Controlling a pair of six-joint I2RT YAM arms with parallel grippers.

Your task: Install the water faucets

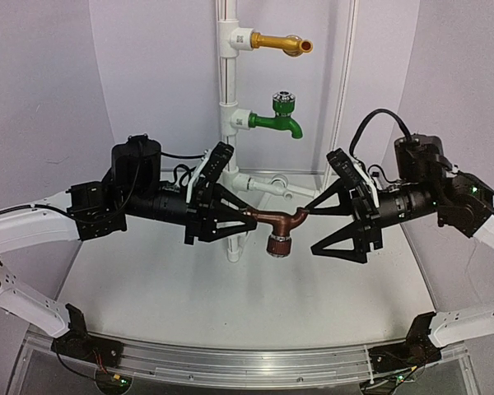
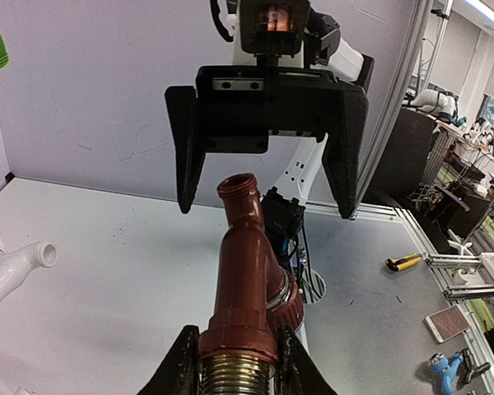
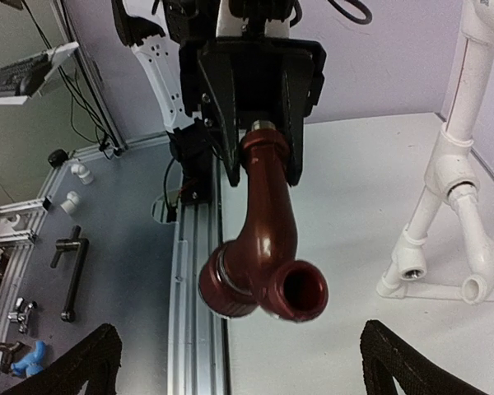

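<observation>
— Where is the tap?
— The brown faucet [image 1: 273,220] hangs in the air over the middle of the counter [image 1: 148,296], just in front of the white pipe stand [image 1: 228,107], knob down. My left tool [image 1: 245,218] is clenched on its threaded end.
— And the right tool [image 1: 311,229]?
— Spread wide, jaws either side of the spout mouth. No contact that I can see.
— How will it handle?
— Rigid, glossy, probably slick and fairly light. I'd take it by the neck below the spout, not the knob, and leave the threads bare for the fitting.
</observation>
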